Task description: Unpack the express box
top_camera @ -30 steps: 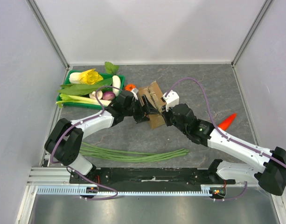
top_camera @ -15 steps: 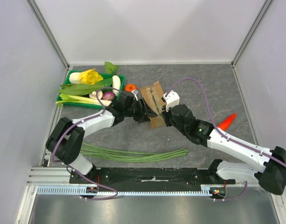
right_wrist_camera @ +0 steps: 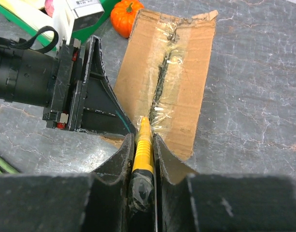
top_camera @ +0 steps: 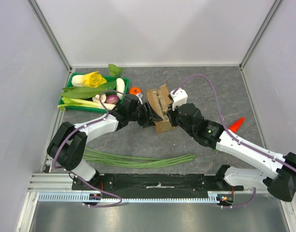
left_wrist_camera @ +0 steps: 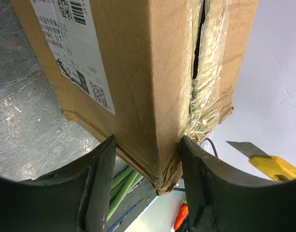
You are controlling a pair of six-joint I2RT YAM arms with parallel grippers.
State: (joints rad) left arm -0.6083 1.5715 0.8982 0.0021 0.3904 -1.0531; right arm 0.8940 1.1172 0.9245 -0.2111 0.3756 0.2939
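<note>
So, left gripper (left_wrist_camera: pixel 148 145) pinches the express box (left_wrist_camera: pixel 133 72) corner; right gripper (right_wrist_camera: pixel 143 138), clamped on the knife (right_wrist_camera: pixel 144 152), should slice the seam (right_wrist_camera: pixel 164 82) shallow.

The left hand (left_wrist_camera: pixel 148 145) clamps the express box (left_wrist_camera: pixel 138 72); utility knife (left_wrist_camera: pixel 266 163) nearby.

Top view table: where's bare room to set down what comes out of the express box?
Bare: the far-right corner between the express box, back wall and carrot; a narrower strip between box and long beans. Crowded: far left, by the green tray and small pumpkin.
</note>
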